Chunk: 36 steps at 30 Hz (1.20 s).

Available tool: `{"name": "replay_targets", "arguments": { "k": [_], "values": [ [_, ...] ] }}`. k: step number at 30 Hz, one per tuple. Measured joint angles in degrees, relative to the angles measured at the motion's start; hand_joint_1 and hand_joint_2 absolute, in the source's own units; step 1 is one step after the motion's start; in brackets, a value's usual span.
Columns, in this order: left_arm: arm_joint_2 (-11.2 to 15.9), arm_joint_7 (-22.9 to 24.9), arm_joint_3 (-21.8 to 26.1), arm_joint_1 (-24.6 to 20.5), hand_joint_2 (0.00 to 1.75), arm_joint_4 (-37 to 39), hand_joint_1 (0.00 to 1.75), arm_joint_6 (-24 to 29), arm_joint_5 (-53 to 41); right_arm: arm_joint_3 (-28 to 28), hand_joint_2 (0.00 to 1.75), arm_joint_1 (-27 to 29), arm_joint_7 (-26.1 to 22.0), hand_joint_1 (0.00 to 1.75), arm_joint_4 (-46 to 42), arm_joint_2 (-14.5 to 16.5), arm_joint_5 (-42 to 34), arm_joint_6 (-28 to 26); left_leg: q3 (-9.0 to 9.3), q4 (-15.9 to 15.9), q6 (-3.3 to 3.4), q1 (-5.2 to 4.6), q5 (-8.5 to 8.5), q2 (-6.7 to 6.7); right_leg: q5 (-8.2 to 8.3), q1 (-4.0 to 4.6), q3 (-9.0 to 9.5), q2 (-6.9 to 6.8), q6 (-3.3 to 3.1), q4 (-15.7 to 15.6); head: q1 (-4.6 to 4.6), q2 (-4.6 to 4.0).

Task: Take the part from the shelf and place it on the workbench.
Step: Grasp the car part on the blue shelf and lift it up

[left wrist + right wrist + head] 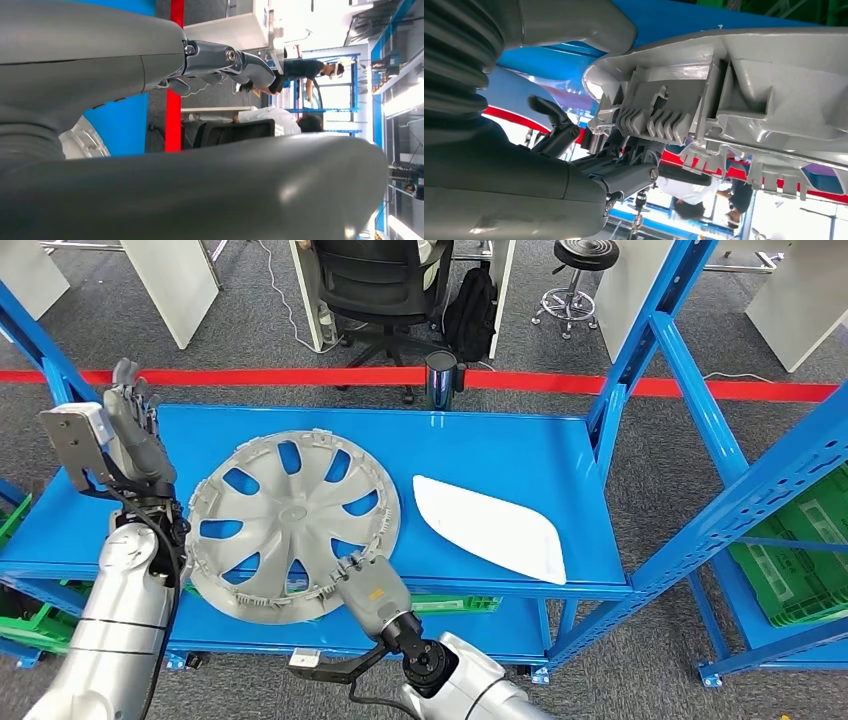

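Two hands flank a grey hubcap (293,525) lying on the blue shelf (520,455). Its near rim juts past the shelf edge, where the right hand (368,590) grasps it. Raised beside the hubcap's far side, the left hand (135,435) is released, fingers together. Beyond the right hand lies a white panel (490,528).
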Motion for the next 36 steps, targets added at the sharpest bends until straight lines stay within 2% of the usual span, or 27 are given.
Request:
{"name": "replay_targets", "arguments": {
  "k": [5, 21, 31, 36],
  "values": [
    [0.1, 0.4, 0.0, 0.8, 0.0, -1.0, 0.0, 0.5, 0.2, -0.1, 1.75, 1.0, 2.0, 1.75, 0.1, -0.3, 1.5, -2.4, -0.01, 0.0, 0.0, 0.0, -0.01, 0.0, 0.0, 0.0, -0.01, 0.01, 0.0, 0.0, 0.01, 0.0],
    [0.4, 0.7, 0.0, 1.5, 0.0, -2.1, 0.0, 0.3, 0.1, -1.8, 1.75, 1.0, 2.9, 1.75, -3.0, -1.1, 4.6, -3.5, -0.02, 0.0, 0.0, -0.02, 0.0, 0.01, 0.0, -0.02, -0.01, 0.01, 0.0, 0.0, 0.02, 0.0],
    [0.5, 1.1, 0.2, 2.6, 0.0, -3.1, 0.0, 1.0, 0.0, -4.4, 1.75, 0.5, 4.1, 1.75, -12.8, -2.0, 5.8, -4.3, -0.02, 0.0, 0.0, -0.02, 0.0, 0.0, 0.0, -0.02, -0.02, 0.0, 0.0, 0.0, 0.02, 0.0],
    [1.2, 2.4, 0.7, 4.2, 0.0, -5.2, 0.0, 2.0, -0.4, -6.2, 1.75, 1.0, 5.0, 1.75, -24.1, -4.4, 3.1, -4.3, -0.02, 0.0, 0.0, -0.02, 0.0, -0.02, 0.0, -0.03, -0.01, 0.0, 0.0, 0.0, -0.01, 0.0]
  ]
}}
